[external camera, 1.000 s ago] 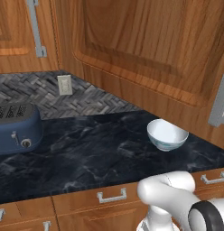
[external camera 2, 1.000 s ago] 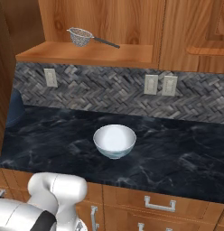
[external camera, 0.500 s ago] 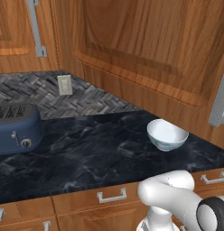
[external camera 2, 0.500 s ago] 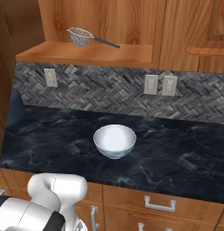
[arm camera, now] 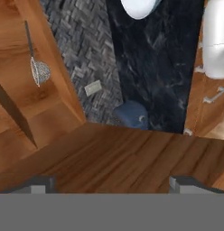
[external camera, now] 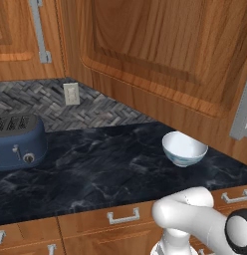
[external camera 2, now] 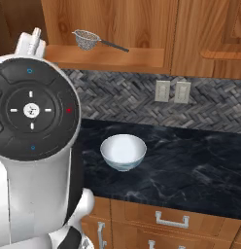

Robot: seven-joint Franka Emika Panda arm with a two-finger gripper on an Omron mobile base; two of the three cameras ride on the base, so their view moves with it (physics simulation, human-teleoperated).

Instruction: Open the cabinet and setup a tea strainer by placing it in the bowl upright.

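Observation:
The cabinet stands open: its door point(external camera: 160, 60) swings out over the counter, and the wood shelf point(external camera 2: 117, 58) is bare to view. The tea strainer point(external camera 2: 87, 39) lies on that shelf, its dark handle pointing right. The hand view shows the tea strainer point(arm camera: 40, 72) at the left. The bowl point(external camera 2: 123, 151) rests on the dark counter below the shelf, and it is also seen as the bowl point(external camera: 184, 148) and the bowl point(arm camera: 138, 6). My gripper point(arm camera: 114, 186) is open, its tips wide apart over a wooden panel, well away from the strainer.
A blue toaster point(external camera: 18, 142) sits at the counter's left. Wall outlets point(external camera 2: 172, 91) dot the herringbone backsplash. The open door's bar handle point(external camera: 241, 117) hangs at the right. My raised arm point(external camera 2: 35, 126) blocks the left of the right base view. Drawers point(external camera: 123, 216) run under the counter.
In the right base view my arm has swung up from the bottom corner and now looms large at the left. Strainer, bowl and door have not moved.

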